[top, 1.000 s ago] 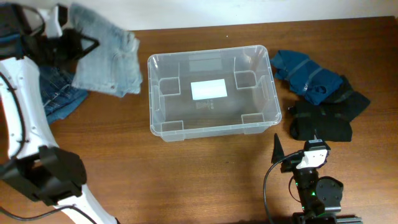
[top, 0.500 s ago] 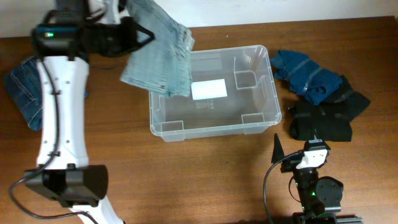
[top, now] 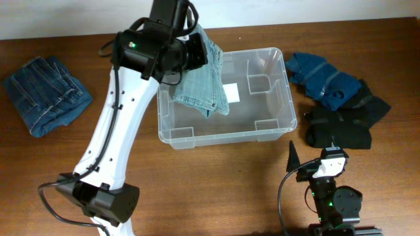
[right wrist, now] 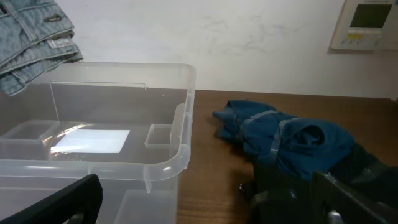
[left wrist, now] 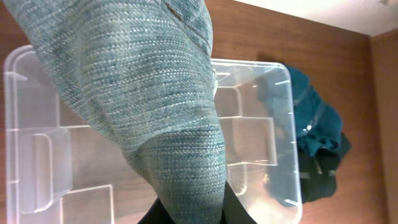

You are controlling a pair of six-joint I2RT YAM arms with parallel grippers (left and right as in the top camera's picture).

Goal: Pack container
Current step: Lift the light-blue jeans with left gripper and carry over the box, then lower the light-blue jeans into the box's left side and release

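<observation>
The clear plastic container stands mid-table with a white label on its base; it also shows in the left wrist view and the right wrist view. My left gripper is shut on light blue jeans and holds them hanging over the container's left half. In the left wrist view the jeans fill the middle and hide the fingertips. My right gripper is open and empty, low near the table's front right, facing the container's corner.
Folded dark blue jeans lie at the far left. A teal garment and a black garment lie right of the container; both show in the right wrist view. A wall thermostat is behind.
My left arm has swung right from the far-left clothes pile, carrying the light blue jeans until they hang over the container. The right arm has not moved.
</observation>
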